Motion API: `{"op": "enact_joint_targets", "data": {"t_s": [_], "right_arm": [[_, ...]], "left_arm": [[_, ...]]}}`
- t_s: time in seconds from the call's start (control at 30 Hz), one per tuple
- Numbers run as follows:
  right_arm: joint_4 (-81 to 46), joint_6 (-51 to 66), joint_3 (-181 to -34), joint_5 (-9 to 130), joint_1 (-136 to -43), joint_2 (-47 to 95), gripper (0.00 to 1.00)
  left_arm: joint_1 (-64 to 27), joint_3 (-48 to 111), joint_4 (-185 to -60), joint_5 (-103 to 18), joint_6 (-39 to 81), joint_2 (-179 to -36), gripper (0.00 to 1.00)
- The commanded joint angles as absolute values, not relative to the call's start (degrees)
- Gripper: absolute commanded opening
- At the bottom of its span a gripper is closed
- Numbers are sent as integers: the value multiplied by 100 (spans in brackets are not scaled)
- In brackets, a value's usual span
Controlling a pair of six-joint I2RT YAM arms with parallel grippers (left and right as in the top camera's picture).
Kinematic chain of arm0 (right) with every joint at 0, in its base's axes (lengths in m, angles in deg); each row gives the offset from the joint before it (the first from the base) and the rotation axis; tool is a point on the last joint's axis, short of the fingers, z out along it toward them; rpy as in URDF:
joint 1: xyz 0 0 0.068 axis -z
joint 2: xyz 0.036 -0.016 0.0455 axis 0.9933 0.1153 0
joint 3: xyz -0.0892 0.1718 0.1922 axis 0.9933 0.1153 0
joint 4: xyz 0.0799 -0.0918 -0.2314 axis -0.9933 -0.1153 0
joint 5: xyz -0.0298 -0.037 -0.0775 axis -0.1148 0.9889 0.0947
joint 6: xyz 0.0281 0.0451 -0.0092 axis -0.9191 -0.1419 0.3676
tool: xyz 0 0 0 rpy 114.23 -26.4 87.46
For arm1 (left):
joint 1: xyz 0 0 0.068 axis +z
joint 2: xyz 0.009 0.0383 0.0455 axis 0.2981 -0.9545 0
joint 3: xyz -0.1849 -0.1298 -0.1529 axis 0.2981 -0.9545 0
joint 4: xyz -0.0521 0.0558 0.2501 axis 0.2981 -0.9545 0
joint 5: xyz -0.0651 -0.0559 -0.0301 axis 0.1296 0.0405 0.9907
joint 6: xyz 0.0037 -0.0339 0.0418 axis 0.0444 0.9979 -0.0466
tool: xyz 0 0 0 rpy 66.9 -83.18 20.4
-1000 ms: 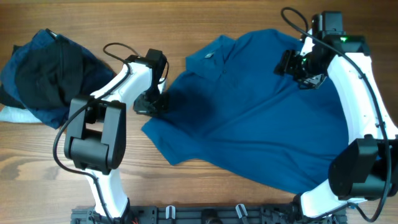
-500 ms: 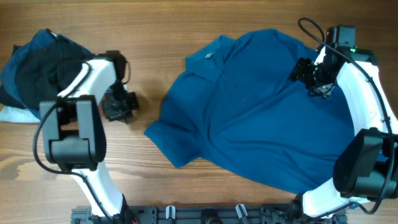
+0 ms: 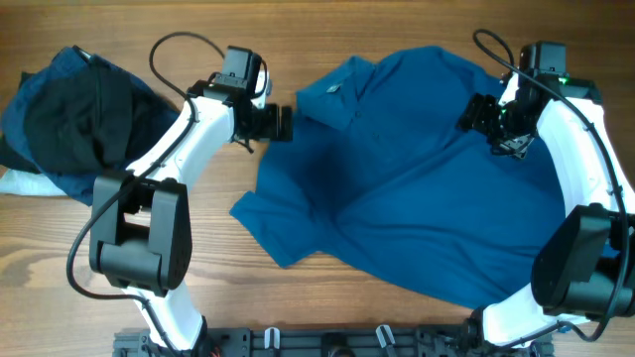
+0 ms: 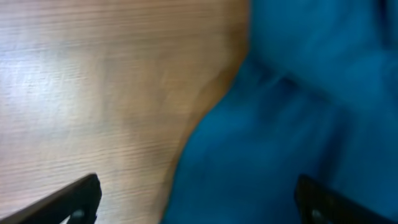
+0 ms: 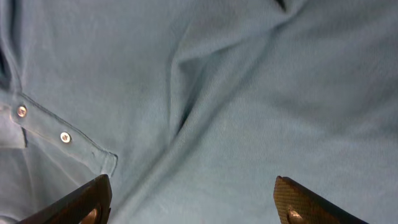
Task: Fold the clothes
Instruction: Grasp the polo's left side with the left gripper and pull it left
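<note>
The clothes, one mid-blue polo shirt (image 3: pixel 417 198), lie spread and rumpled across the middle and right of the table, collar (image 3: pixel 332 94) at the top left. My left gripper (image 3: pixel 281 122) hovers at the shirt's left edge just below the collar. In the left wrist view it (image 4: pixel 199 205) is open, with wood under one finger (image 4: pixel 78 199) and the shirt (image 4: pixel 298 124) under the other. My right gripper (image 3: pixel 476 112) hangs over the shirt's upper right. It (image 5: pixel 194 202) is open with nothing between its fingers, above fabric beside the buttoned placket (image 5: pixel 62 137).
A heap of dark blue and black garments (image 3: pixel 69 119) lies at the far left, with something white (image 3: pixel 20 183) under its lower edge. Bare wooden table (image 3: pixel 149 40) surrounds the shirt. The arms' mounting rail (image 3: pixel 327 342) runs along the front edge.
My left gripper, shut by the shirt's left sleeve a second ago, swung out left, then came back up to the edge below the collar and opened. The right gripper shifted slightly right.
</note>
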State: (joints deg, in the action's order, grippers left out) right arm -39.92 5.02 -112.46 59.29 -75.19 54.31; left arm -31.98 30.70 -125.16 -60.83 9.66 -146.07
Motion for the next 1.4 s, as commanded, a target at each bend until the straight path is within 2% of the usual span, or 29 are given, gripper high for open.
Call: {"op": "enact_joint_targets", "data": {"t_s": [0.0,0.17,0.33,0.37,0.5,0.53,0.57,0.6,0.7,0.77,0.87,0.97,1.17,1.2,1.27,1.37], "right_arm": [[-4049,622,-11195,5776,-7521,5520,84],[-4148,616,-11195,5776,-7521,5520,84],[-4156,607,-11195,5512,-7521,5520,84],[-4156,605,-11193,5488,-7521,5520,84],[-4174,611,-11193,5475,-7521,5520,83],[-4178,618,-11195,5475,-7521,5520,83],[-4185,618,-11193,5475,-7521,5520,83],[-4196,622,-11193,5477,-7521,5520,83],[-4259,629,-11193,5639,-7521,5520,83],[-4266,823,-11193,6093,-7521,5520,85],[-4305,876,-11193,6583,-7519,5520,87],[-4277,751,-11193,6581,-7519,5520,87],[-4054,640,-11187,6692,-7491,5520,95],[-4023,349,-11187,6915,-7441,5520,95],[-3905,196,-11184,7009,-7290,5523,94],[-3776,100,-11184,7007,-6820,5597,79]], "left_arm": [[-3209,3125,-11910,-5467,723,-14815,98],[-3237,3125,-11032,-5347,570,-15421,78],[-3290,3125,-10850,-5607,190,-15805,72],[-3331,3125,-10853,-5607,89,-15866,68],[-3569,3125,-10931,-5607,-72,-16006,33],[-3657,3125,-11067,-5668,-217,-16013,18],[-3707,3125,-11167,-5891,-219,-16013,8],[-3749,3125,-11294,-6260,-199,-16013,4],[-3642,3125,-11967,-8131,791,-16000,4],[-3277,3125,-12647,-8809,1536,-15980,4],[-2501,3125,-13486,-8798,2105,-15980,4],[-2013,3125,-13906,-8798,2135,-15971,4],[-1556,3127,-14245,-8402,2679,-15718,4],[-1591,3127,-14194,-8354,2518,-15567,7],[-1677,3127,-14125,-8271,2225,-15370,21],[-1919,3127,-14035,-8216,1917,-14933,49]]}}
